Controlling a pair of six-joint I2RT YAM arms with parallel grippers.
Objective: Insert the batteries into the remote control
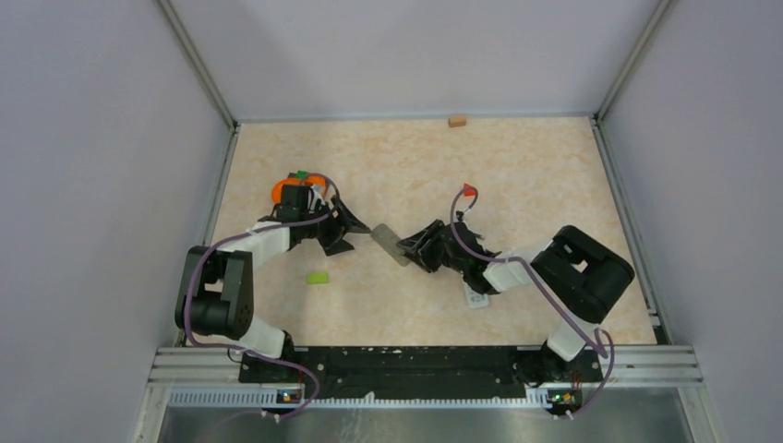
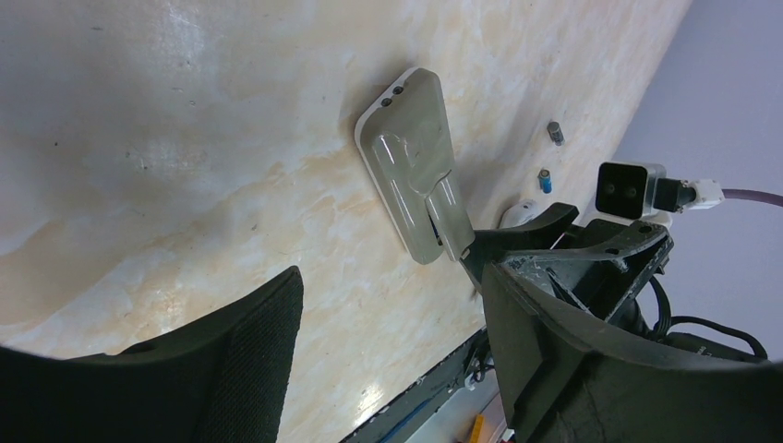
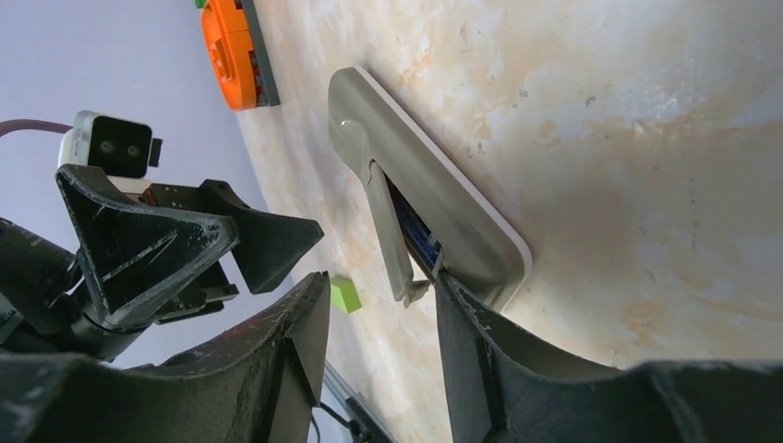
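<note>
The grey remote control [image 1: 390, 245] lies back up on the table between my two grippers. Its battery cover [image 3: 388, 231] is hinged partly up, and a blue-labelled battery [image 3: 422, 238] shows inside the compartment. Two loose batteries, one dark [image 2: 555, 131] and one blue [image 2: 546, 179], lie on the table beyond the remote. My right gripper [image 3: 379, 309] is open at the remote's end; the cover's free tip sits between the jaws unclamped, and one fingertip [image 3: 457, 300] rests by the remote's rim. My left gripper [image 2: 388, 318] is open and holds nothing, a short way from the remote's other end.
An orange round piece [image 1: 295, 189] sits behind the left arm. A green block [image 1: 318, 278] lies near the left gripper. A red wedge [image 1: 470, 190] lies behind the right gripper, a tan block [image 1: 456, 120] at the far wall, and a white item [image 1: 478, 300] under the right arm.
</note>
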